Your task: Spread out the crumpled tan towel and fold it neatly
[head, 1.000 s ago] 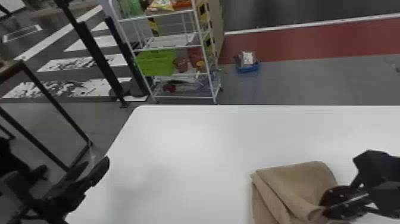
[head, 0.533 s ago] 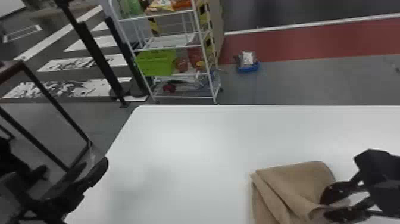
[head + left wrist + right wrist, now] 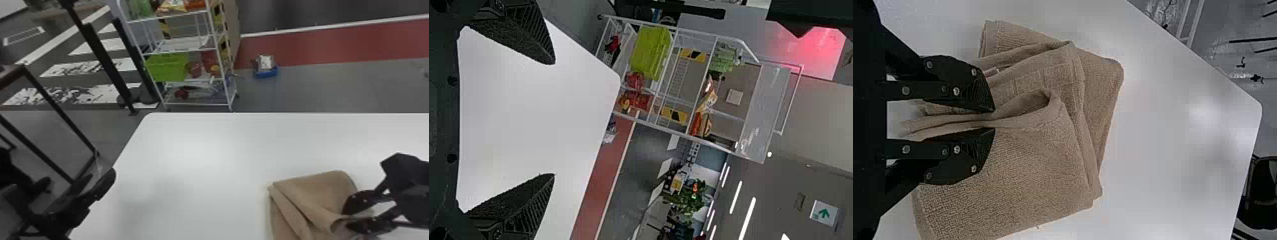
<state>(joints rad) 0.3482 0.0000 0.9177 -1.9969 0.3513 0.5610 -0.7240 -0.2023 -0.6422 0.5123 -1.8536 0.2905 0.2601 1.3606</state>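
Note:
The tan towel (image 3: 319, 198) lies bunched in loose overlapping folds at the lower right of the table in the head view. Over its right side is my right gripper (image 3: 360, 217). In the right wrist view that gripper (image 3: 993, 120) pinches a raised ridge of the towel (image 3: 1018, 175), cloth running between both fingers. My left gripper (image 3: 99, 182) is at the table's left edge in the head view, away from the towel. The left wrist view has the left gripper (image 3: 554, 120) with fingers wide apart and nothing between them.
The white table (image 3: 191, 153) extends left of and beyond the towel. Behind it stands a wire shelf rack (image 3: 220, 63) with a green basket (image 3: 167, 67). A blue container (image 3: 266, 71) is on the floor, and a dark-framed table (image 3: 48, 92) stands at the left.
The right gripper's fingers, nearly closed around the cloth half a second ago, have moved slightly apart, and the towel edge there has shifted a little. The left arm looks unmoved.

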